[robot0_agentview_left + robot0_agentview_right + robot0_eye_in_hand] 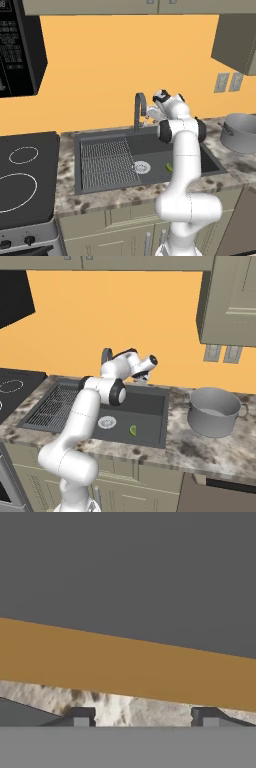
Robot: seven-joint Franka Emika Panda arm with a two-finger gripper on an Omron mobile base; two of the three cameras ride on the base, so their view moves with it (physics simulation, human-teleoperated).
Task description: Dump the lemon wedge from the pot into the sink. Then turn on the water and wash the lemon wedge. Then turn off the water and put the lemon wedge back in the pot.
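Observation:
The lemon wedge (pixel 169 167) (pixel 133 430) lies on the floor of the dark sink (pixel 150 145) (pixel 147 406), right of the silver drain (pixel 141 167) (pixel 106 422). On the counter to the right of the basin, the grey pot (pixel 241 132) (pixel 214 411) stands upright. My gripper (pixel 149 114) (pixel 141 376) (pixel 145 718) hovers at the back rim of the sink, just right of the faucet (pixel 139 107) (pixel 106 353). In the hand view its fingertips (pixel 81 717) stand apart over speckled counter, with nothing between them. A flat dark grey surface covers the top of that view. No stream of water shows.
A ribbed wire grid (pixel 105 160) (pixel 52 403) covers the sink's left half. The black stovetop (pixel 25 175) lies to the left, with a microwave (pixel 17 50) above it. Wall cabinets (pixel 230 301) hang over the pot, and outlets (pixel 220 353) sit on the orange wall.

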